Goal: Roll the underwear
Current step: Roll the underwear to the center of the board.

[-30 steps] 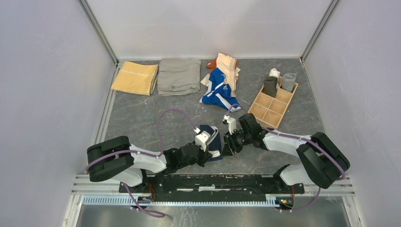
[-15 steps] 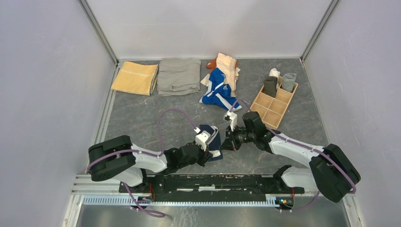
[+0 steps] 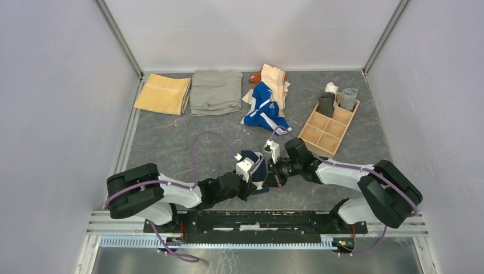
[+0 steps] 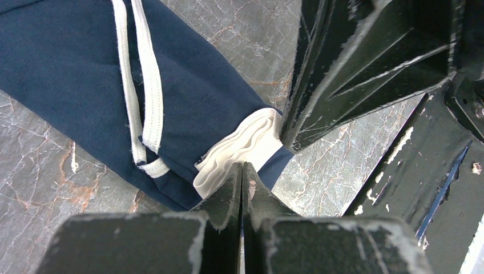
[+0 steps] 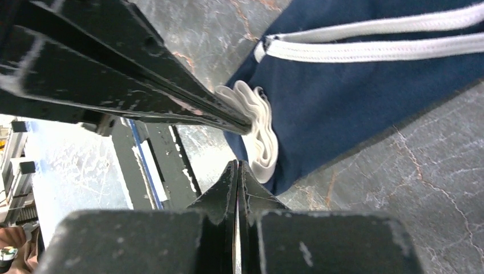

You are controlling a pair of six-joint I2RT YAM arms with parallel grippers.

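The navy underwear [image 3: 256, 162] with white trim lies folded into a flat strip on the table between the two arms; its layered white waistband end [image 4: 240, 145] faces the near edge. My left gripper [image 4: 243, 166] is shut, its tip against that white end [image 5: 259, 134], with nothing between the jaws. My right gripper [image 5: 237, 164] is also shut and empty, its tip at the same end of the strip [image 4: 171, 91]. In the top view the left gripper [image 3: 258, 184] and right gripper [image 3: 278, 178] meet at the strip's near end from either side.
A pile of bright blue [image 3: 263, 107] and peach [image 3: 275, 80] pieces lies at the back centre. A mustard-yellow cloth [image 3: 163, 93] and a grey-khaki cloth [image 3: 216, 91] lie folded at the back left. A wooden divider tray [image 3: 319, 132] at the right holds rolled items [image 3: 327, 104].
My right gripper has shut and swung left, bringing its tip up to the strip's white end. The left gripper and the navy strip have stayed put.
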